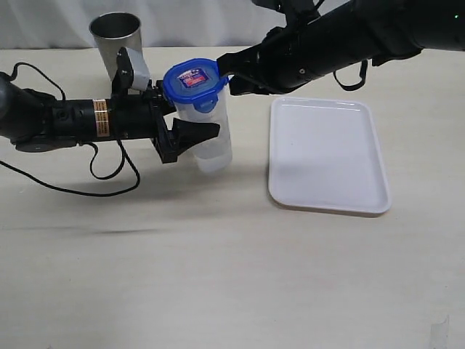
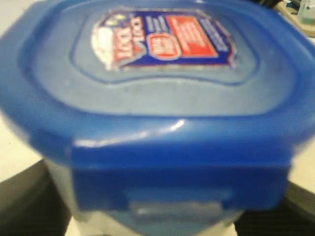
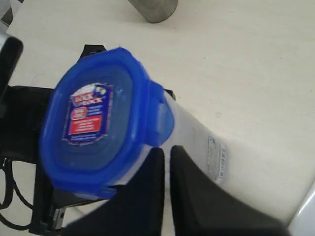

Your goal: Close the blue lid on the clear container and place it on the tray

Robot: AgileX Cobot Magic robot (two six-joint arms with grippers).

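Left gripper (image 1: 196, 118) is clamped on the clear container (image 1: 212, 142), with one black finger across its near side about halfway up. The left wrist view shows dark fingers flanking the body on both sides. The container stands roughly upright at the table's (image 1: 218, 276) far-middle, just left of the tray (image 1: 327, 190) and not on it. Can't tell if its base touches the table.

The blue lid (image 1: 192, 81) sits on top of the container. One flap sticks out on the right side.

Right gripper (image 3: 167, 156) has its jaws pressed together and holds nothing. Its tips are right at that flap, just under the lid edge; can't tell if they touch it.

The lid is glossy bright blue plastic, a rounded square with a recessed centre and a red-white-blue label. The container is tall, narrow, transparent plastic with smooth walls and a small printed sticker on its side.

The tray is flat white plastic, rectangular, with rounded corners and a low rim. A grey metal cup (image 1: 116, 36) with a tapered shape and dull sheen stands at far left. The table is matte and cream-coloured.
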